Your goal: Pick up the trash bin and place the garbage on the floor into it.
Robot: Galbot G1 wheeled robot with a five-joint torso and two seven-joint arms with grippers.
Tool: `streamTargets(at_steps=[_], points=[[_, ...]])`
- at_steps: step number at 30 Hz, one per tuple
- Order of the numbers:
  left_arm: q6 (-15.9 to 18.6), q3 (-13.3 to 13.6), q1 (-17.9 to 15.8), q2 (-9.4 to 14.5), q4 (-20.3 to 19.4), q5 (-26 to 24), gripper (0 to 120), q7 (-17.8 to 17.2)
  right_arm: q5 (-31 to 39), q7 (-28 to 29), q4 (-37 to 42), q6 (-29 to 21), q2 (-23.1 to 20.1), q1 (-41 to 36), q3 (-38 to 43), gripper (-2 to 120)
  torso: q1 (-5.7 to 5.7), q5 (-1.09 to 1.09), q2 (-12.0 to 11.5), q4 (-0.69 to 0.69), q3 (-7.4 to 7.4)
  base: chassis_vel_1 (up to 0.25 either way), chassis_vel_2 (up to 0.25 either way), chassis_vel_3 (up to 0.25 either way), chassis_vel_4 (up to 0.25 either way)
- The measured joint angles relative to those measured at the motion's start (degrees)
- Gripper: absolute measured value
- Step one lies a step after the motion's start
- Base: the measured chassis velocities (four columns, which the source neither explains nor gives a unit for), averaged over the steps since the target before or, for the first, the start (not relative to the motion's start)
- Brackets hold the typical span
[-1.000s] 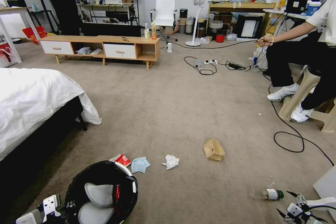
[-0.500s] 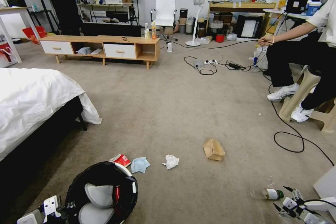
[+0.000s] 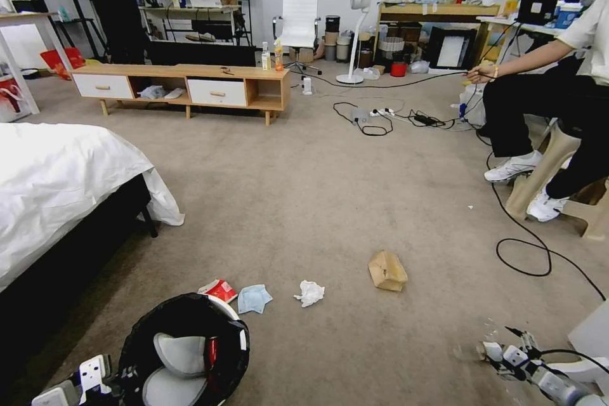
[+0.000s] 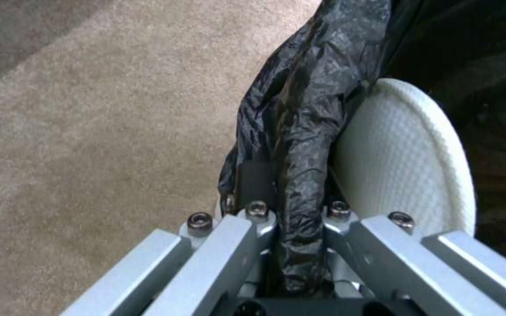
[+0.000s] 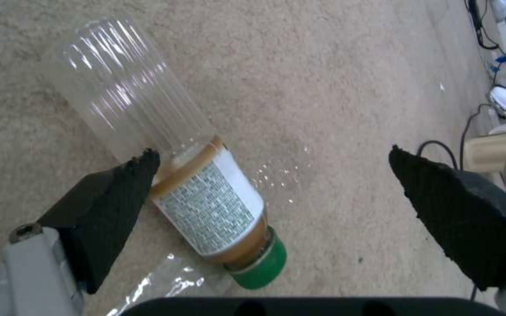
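My right gripper (image 5: pixel 273 158) has its black fingertips (image 5: pixel 121 184) spread wide around the clear green-capped plastic bottle (image 5: pixel 206 206), lying on the beige-grey carpet floor (image 3: pixel 330 190); neither pad is touching it yet. My left gripper (image 4: pixel 291 215) is clamped on the black-bagged rim of the small round white trash bin (image 3: pixel 184 349), at my lower left.

From my head camera the right gripper (image 3: pixel 507 350) covers most of the clear bottle (image 3: pixel 490 331) at lower right, the frame's bottom edge cuts off the trash bin (image 3: pixel 184 349), and the bin's red object is unidentifiable.
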Motion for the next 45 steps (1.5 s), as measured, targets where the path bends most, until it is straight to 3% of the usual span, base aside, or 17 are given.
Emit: streamTargets(at_steps=[45], points=[[-0.26,0.55,-0.31,-0.58,0.65,0.60,2,0.01,-2.39,-0.18,-8.48,1.19,4.29,6.14,-4.00,100,0.00,0.00,0.00,0.00,0.00,0.000,0.000,0.000,0.000]])
